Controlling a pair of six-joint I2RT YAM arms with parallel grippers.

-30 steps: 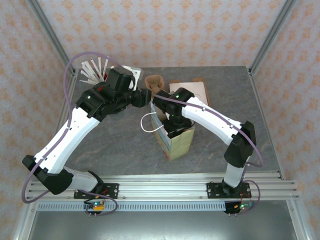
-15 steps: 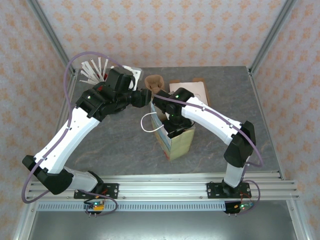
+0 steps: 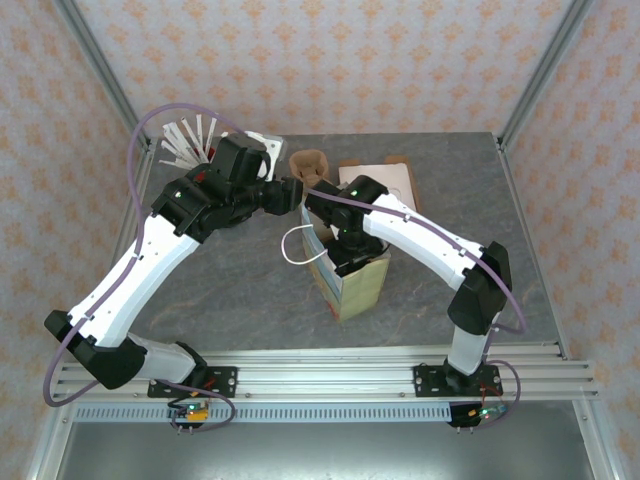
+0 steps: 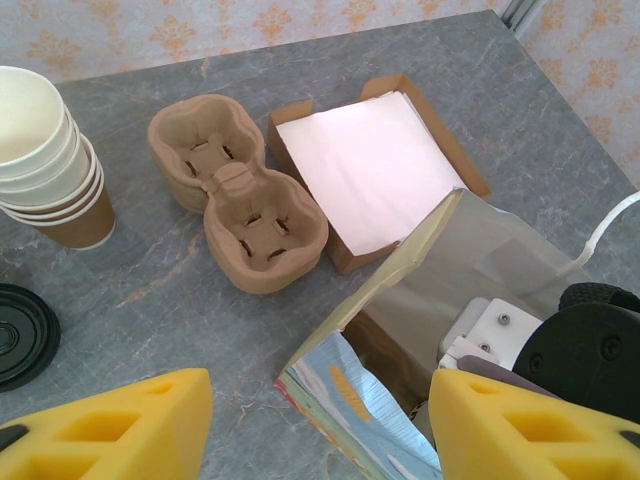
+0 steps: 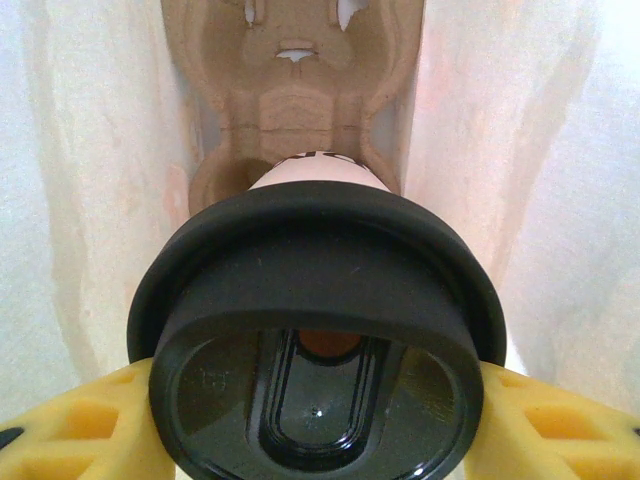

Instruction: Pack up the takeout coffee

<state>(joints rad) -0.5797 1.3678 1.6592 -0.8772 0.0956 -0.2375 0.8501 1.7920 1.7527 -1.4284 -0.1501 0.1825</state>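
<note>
Coffee [image 5: 315, 330]: where was it?
Down inside the bag [image 4: 480, 260], over a pulp carrier [image 5: 290, 90], its black lid grasped by the right jaws.
And the left jaws?
Spread apart, gripping nothing, beside the bag's rim above the table [image 4: 150, 295].

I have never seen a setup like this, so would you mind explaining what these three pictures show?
Two robot arms are bolted at a table's near edge. One picture looks down on both; the others come from a camera on each wrist, yellow fingers in view. On the table lie a stack of paper cups, a loose black lid, a pulp cup carrier, a cardboard tray of white paper and an open bag. The right gripper, inside the bag, holds the takeout coffee over a second carrier. The left gripper is open and empty.
</note>
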